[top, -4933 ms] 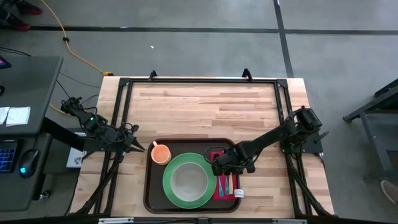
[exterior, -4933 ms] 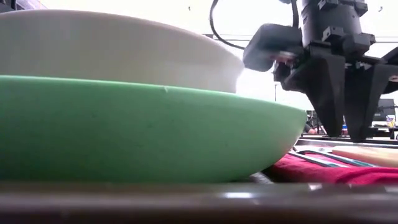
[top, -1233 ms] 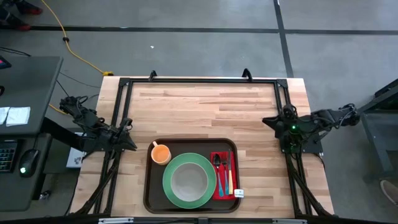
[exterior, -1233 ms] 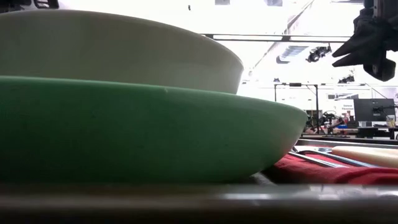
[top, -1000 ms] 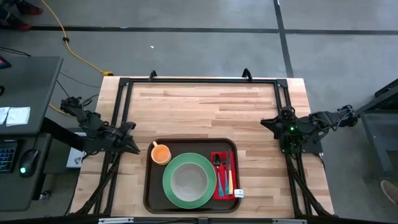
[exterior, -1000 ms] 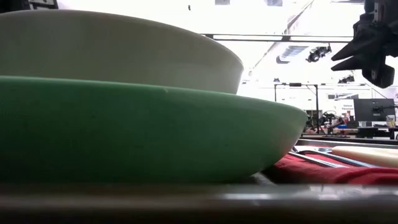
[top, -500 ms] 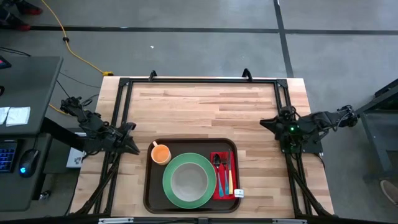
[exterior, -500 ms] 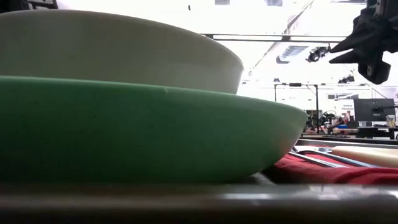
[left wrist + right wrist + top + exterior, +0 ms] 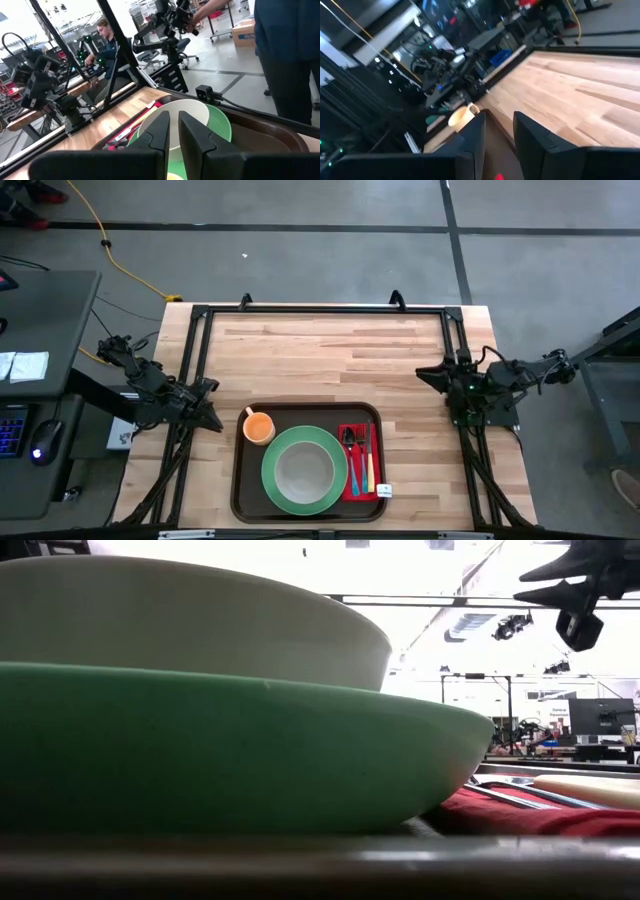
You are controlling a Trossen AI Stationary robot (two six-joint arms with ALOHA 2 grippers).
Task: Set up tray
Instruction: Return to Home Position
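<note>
Wooden table (image 9: 330, 345) planking was recorded as the work surface, with a grey floor around it. The tray (image 9: 238, 480) was found lying flat on the table's near half, roughly midway between the two arms.

Within the tray, a green plate (image 9: 272, 485) was seated centrally and a white bowl (image 9: 305, 470) was nested on it, so that both could be carried as one stack. An orange cup (image 9: 259, 426) was stood upright in the tray's far-left corner, just beside the plate. A red napkin (image 9: 350, 492) was laid along the tray's right side. Cutlery (image 9: 360, 460) was set on it in parallel, handles towards the tray's near rim, as for a place setting. The individual pieces could not be told apart with confidence from above.

The left gripper (image 9: 217, 420) was held just off the tray's far-left corner, above the table edge. Its fingers were separated by only a narrow slit, and nothing was held between them. The right gripper (image 9: 421, 375) was held well apart from the tray, beyond its far-right corner, fingers slightly parted and empty. Both were judged to be parked clear so that the tray was left unobstructed.

The setting was judged complete, with only the arms' return to rest outstanding. No hazard to the tray's contents was identified.
</note>
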